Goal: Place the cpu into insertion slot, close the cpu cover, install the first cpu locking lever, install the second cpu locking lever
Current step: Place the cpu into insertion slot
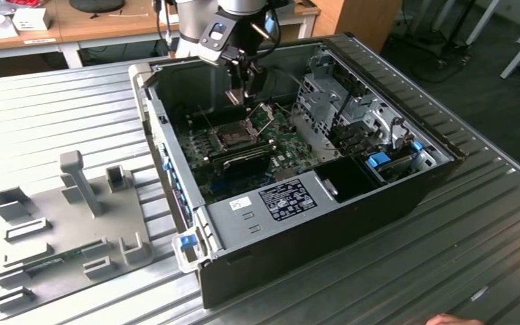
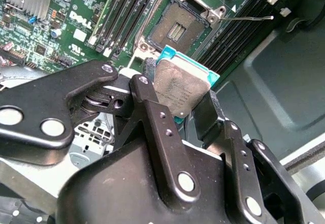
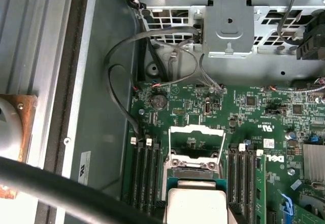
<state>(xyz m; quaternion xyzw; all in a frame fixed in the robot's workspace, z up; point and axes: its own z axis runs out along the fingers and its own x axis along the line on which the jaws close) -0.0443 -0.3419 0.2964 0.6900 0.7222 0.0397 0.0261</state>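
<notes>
Jaws clamped on the chip [image 2: 177, 84], held tilted above the bare socket [image 2: 175, 28], apart from it. I see the open computer case [image 1: 332, 223] on a ribbed metal surface [image 1: 52, 128]; grey fixture tray [image 1: 70, 223] lower left of the exterior view, wooden desk [image 1: 89, 27] upper left, dark floor [image 1: 477, 40] upper right.

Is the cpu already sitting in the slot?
No, the pincer holds the cpu clear of the slot, whose dark centre is bare.

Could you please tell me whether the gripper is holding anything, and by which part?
The gripper holds the cpu, pinched by two opposite edges between its fingers; the slot is empty.
</notes>
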